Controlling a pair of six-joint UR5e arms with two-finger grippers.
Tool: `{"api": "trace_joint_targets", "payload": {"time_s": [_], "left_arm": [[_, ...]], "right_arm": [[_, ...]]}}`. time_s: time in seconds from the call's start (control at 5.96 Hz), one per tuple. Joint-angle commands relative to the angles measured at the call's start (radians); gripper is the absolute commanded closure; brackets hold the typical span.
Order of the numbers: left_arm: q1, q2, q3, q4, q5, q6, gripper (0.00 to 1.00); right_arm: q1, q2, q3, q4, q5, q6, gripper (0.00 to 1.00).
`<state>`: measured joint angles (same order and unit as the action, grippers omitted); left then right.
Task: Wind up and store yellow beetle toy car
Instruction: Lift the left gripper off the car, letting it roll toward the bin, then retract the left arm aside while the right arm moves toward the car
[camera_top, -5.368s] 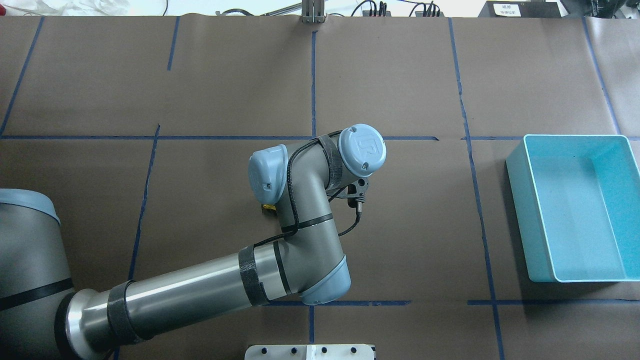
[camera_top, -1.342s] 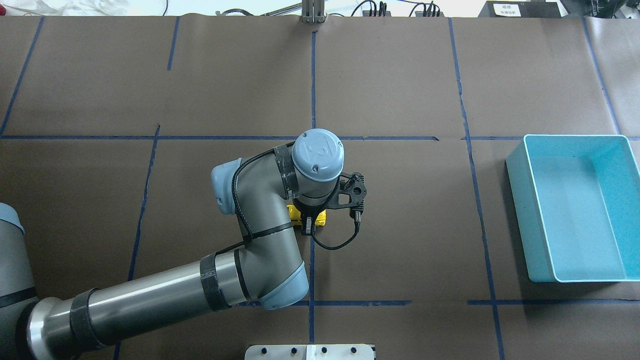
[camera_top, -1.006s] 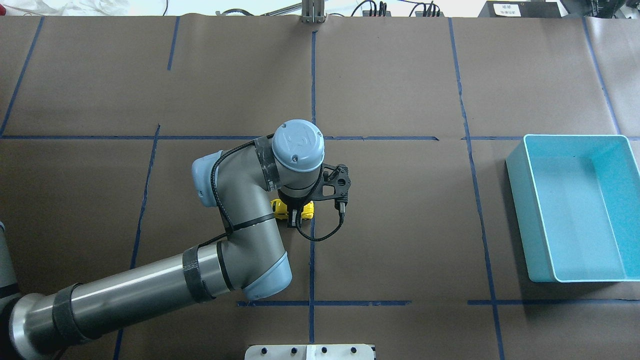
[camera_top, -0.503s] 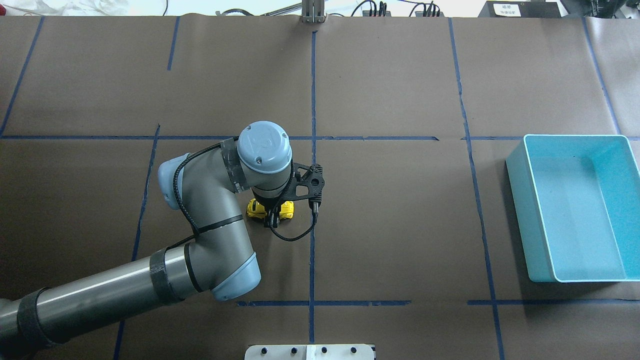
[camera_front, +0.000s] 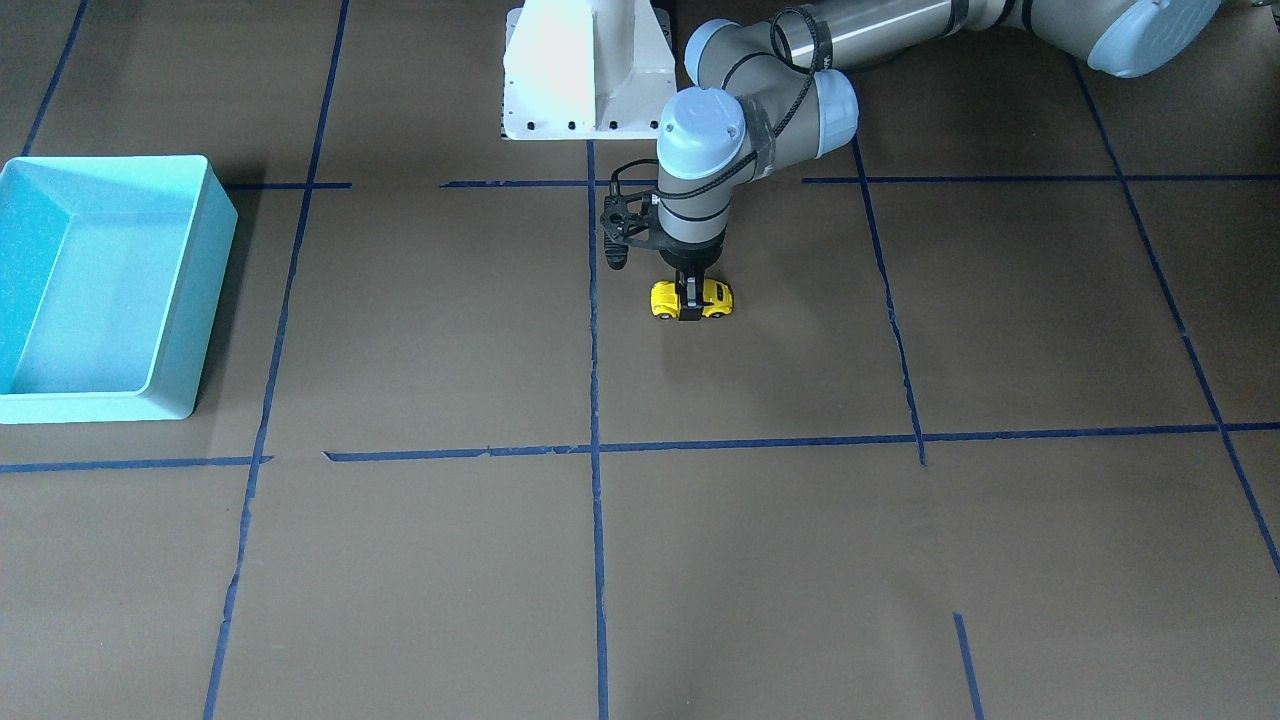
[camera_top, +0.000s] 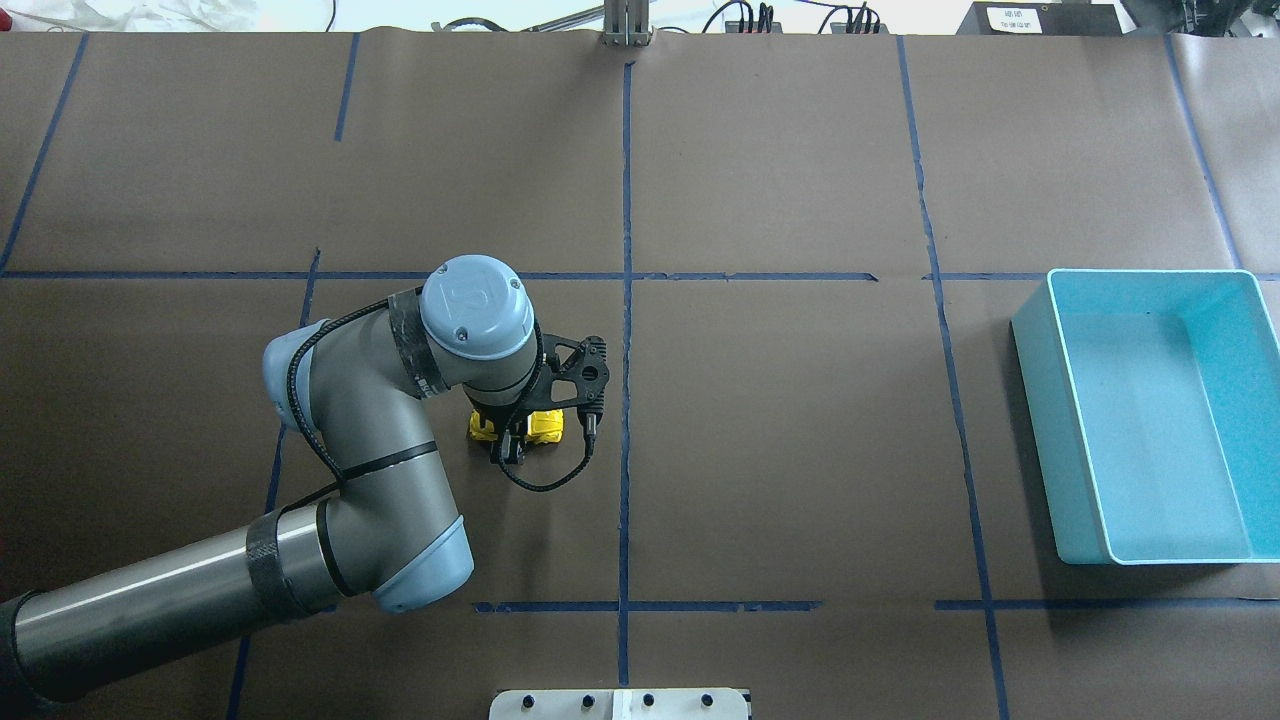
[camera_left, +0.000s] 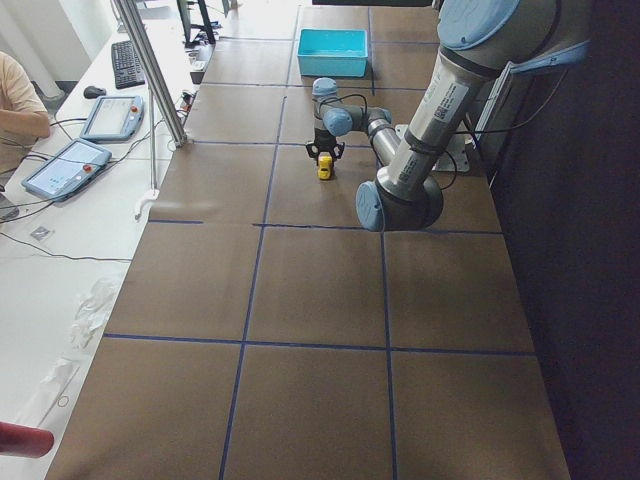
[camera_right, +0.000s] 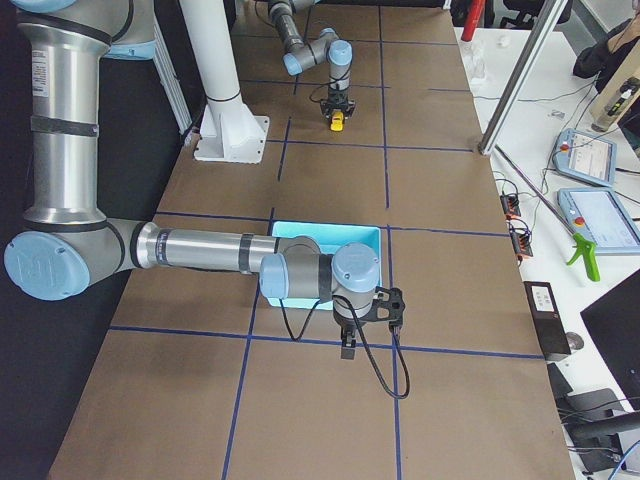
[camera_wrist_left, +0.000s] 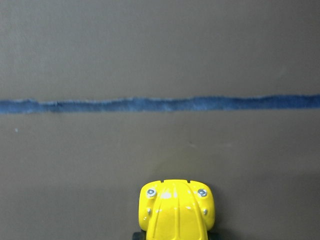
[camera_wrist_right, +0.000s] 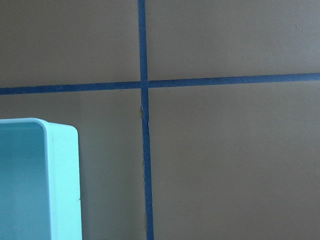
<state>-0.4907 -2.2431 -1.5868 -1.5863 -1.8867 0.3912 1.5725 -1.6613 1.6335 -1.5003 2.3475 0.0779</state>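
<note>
At mid-table beside the centre tape line (camera_top: 625, 200): yellow beetle toy car (camera_front: 714, 298), wheels down, being released by left gripper (camera_front: 690, 298), wind-up judged under way; turquoise bin (camera_front: 198, 290) well apart and empty, storing not yet done; right gripper (camera_right: 346, 345) state cannot be told

Grey arm (camera_top: 370, 420), blue caps (camera_top: 476, 303), black cable (camera_top: 533, 488), black left gripper (camera_top: 520, 434)

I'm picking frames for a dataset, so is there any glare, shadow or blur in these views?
Front-facing view: the white base mount is blown out, and the turquoise bin throws a dark shadow beside its wall. Left wrist view: the yellow beetle toy car is sharp but cut off at the bottom edge. Exterior left view: the right side is nearly black.
</note>
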Motion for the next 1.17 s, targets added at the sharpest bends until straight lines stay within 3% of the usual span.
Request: {"api": "trace_joint_targets", "payload": {"time_s": [0.0, 0.5, 0.84, 1.01], "left_arm": [[-0.034, 0.003, -0.022, -0.003, 0.0, 0.003, 0.0], [-0.045, 0.072, -0.151, 0.035, 0.0, 0.003, 0.0], [-0.148, 0.274, -0.372, 0.152, -0.024, 0.003, 0.0], [-0.226, 0.363, -0.445, 0.157, -0.043, 0.003, 0.0]], "right_arm": [[-0.028, 0.002, -0.001, 0.0, 0.0, 0.002, 0.0], [-0.026, 0.002, -0.001, 0.0, 0.0, 0.002, 0.0], [-0.026, 0.003, 0.002, 0.002, 0.001, 0.006, 0.0], [-0.038, 0.055, 0.002, -0.015, -0.005, 0.013, 0.0]]}}
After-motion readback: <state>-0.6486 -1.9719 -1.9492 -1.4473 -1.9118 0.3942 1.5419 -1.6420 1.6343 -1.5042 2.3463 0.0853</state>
